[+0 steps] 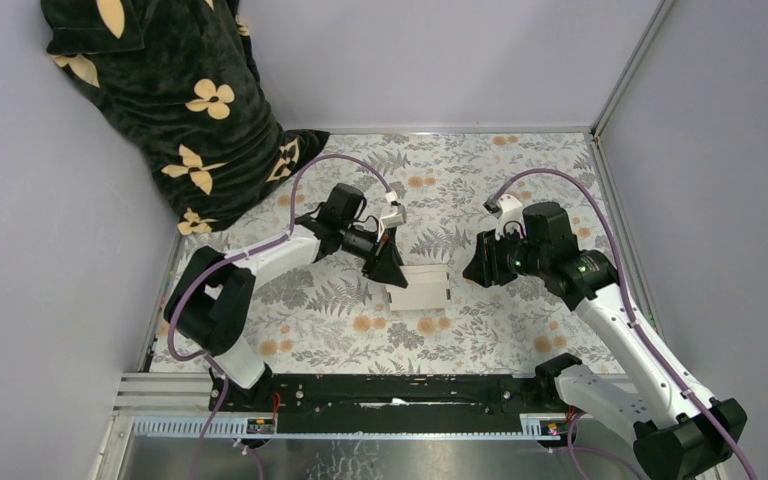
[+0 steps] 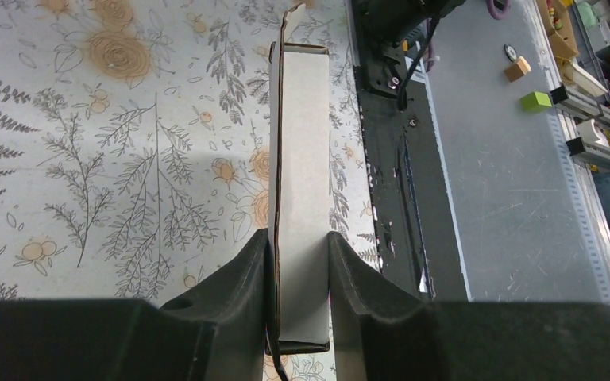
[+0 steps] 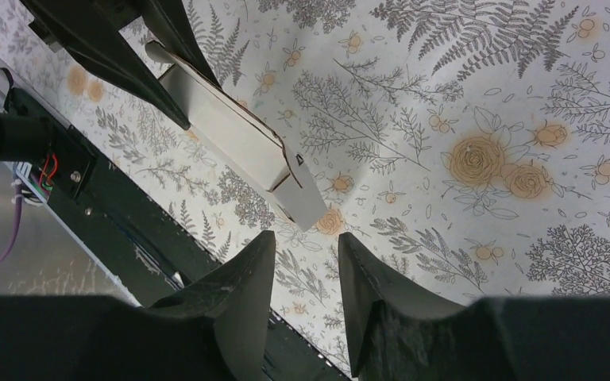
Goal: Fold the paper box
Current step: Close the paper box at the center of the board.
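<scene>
The paper box [image 1: 420, 288] is white thin cardboard, folded flat-ish into a small box at the middle of the floral table. My left gripper [image 1: 388, 268] is shut on its left end; in the left wrist view both fingers press the box [image 2: 302, 159] between them, my gripper [image 2: 300, 246] clamping its near end. In the right wrist view the box [image 3: 238, 139] reaches out from the left fingers [image 3: 103, 55] toward my right gripper [image 3: 306, 242]. My right gripper [image 1: 475, 268] is open and empty, a short way right of the box's free end.
A dark cloth with cream flowers [image 1: 180, 100] lies at the back left corner. A black rail [image 1: 390, 395] runs along the table's near edge. Small coloured blocks [image 2: 536, 101] sit on the grey bench beyond it. Grey walls close in three sides.
</scene>
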Controlling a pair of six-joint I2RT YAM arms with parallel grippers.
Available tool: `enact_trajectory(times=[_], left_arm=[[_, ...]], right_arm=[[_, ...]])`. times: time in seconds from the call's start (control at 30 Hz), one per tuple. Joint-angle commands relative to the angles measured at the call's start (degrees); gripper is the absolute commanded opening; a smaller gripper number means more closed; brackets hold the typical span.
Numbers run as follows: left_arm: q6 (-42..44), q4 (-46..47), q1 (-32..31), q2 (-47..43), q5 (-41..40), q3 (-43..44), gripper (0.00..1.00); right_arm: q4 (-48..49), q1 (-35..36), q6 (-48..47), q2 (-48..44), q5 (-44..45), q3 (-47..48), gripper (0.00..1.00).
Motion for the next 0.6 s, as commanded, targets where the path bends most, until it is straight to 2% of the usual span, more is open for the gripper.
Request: enact_trajectory(times=[0.0,0.3,0.57], left_arm=[[3.59,-0.59,0.40,-2.02,4.38,1.01,0.33],[4.45,-0.76,0.41,-3.99,8.24,0.25,0.33],[5.43,-1.27,0.48,-3.50,10.29,0.45,0.34]], right_arm=[[-4.11,0.40,-4.59,-0.06,-2.52,4.92,0.42],[-1.83,0.41,-5.07,1.18,-2.86,4.54,0.45],[-1.63,2.03,-5.58,1.99,-3.71,5.53,0.43]])
